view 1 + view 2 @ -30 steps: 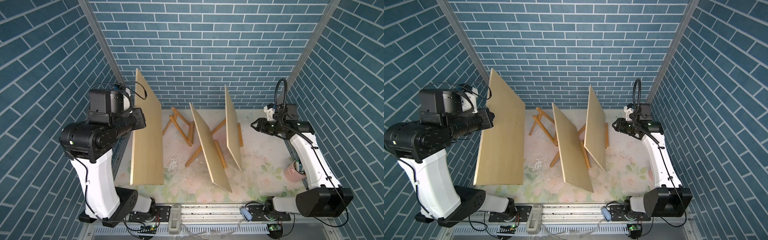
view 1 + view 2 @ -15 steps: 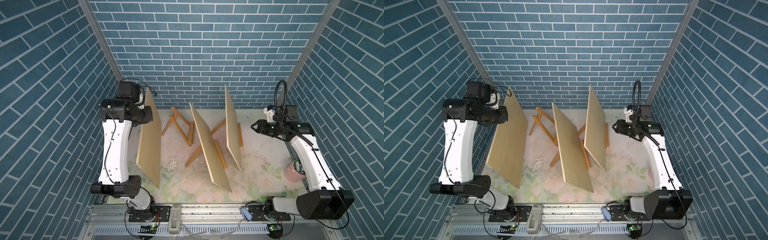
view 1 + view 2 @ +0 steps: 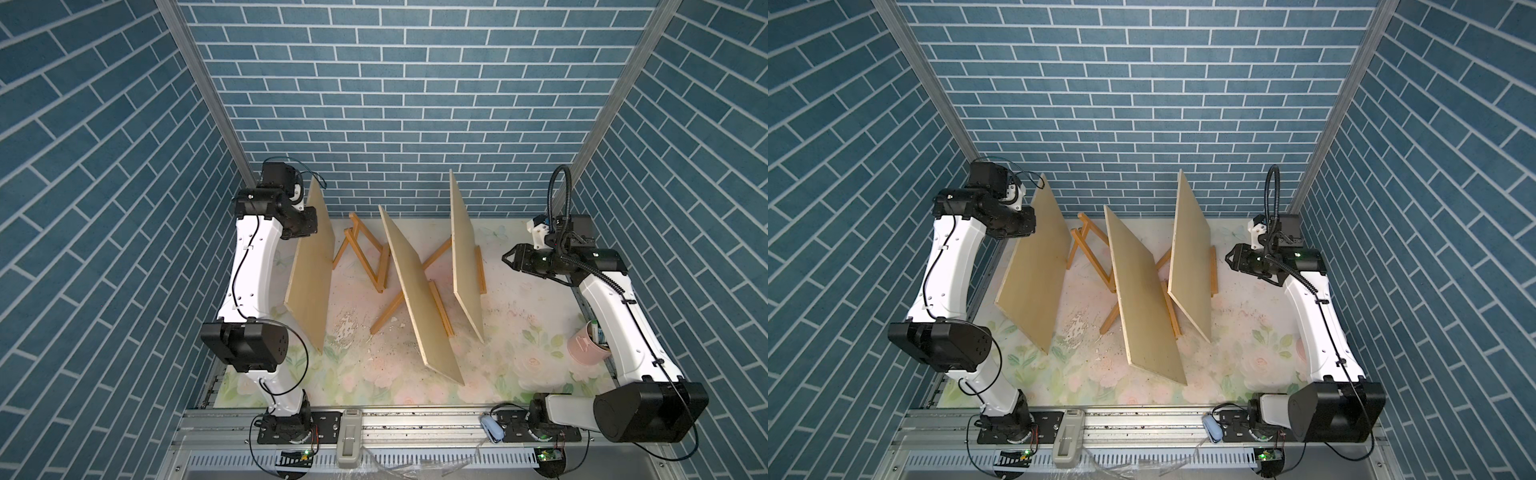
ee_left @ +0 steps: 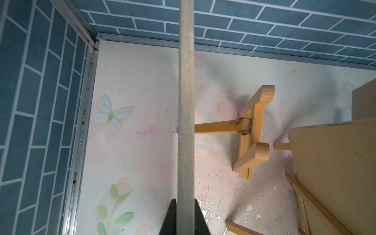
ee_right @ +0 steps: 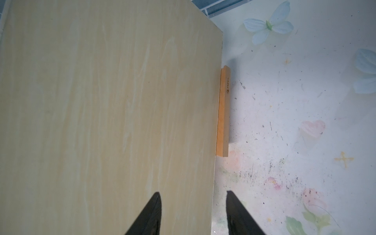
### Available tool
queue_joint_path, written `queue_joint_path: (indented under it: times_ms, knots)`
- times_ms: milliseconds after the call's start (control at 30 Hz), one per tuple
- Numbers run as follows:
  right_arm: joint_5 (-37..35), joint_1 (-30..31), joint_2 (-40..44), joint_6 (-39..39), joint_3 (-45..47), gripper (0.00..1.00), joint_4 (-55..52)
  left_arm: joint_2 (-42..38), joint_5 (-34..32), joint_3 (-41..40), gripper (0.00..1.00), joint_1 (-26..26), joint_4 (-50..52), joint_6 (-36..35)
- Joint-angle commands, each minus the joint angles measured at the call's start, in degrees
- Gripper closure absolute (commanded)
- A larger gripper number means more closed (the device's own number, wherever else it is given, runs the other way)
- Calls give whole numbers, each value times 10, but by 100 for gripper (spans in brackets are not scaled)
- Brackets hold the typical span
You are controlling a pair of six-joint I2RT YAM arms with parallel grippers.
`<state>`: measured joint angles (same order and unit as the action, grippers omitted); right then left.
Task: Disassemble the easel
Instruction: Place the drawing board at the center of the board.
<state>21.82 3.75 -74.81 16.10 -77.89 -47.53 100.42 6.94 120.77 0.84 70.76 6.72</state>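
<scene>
L gripper (image 4: pixel 184 201) tight on left board (image 3: pixel 309 270) edge; R gripper (image 5: pixel 193 193) half-open, empty, in clear.

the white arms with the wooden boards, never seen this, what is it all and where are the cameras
These are two white robot arms at a flowered table, each ending in a black pincer. Two pictures look down from one camera head overhead; the other two come from cameras on the arms' wrists. There are three wooden boards and small easels. The left pincer is shut on the edge of the left board, beside a bare easel. The middle board and right board rest on easels. The right pincer is open and empty, facing the right board. A pink cup stands by that arm.
</scene>
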Motion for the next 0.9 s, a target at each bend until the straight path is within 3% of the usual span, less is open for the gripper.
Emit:
queue_joint_path:
  times_ms: [0, 200, 433, 667, 867]
  knots:
    - [-9, 3, 20, 3, 10, 49, -3, -17, 74, -4, 100, 1, -77, 16]
    - [-10, 2, 23, 10, 20, 49, 0, -23, 137, -55, 100, 1, -113, 35]
    - [-4, 3, 19, 15, 19, 49, 2, -30, 144, -100, 100, -3, -125, 24]
    - [-3, 4, 19, 16, 20, 49, 0, -52, 229, -191, 100, -30, -204, 45]
    - [-2, 4, 17, 16, 18, 49, -2, -58, 236, -228, 100, -47, -216, 46]
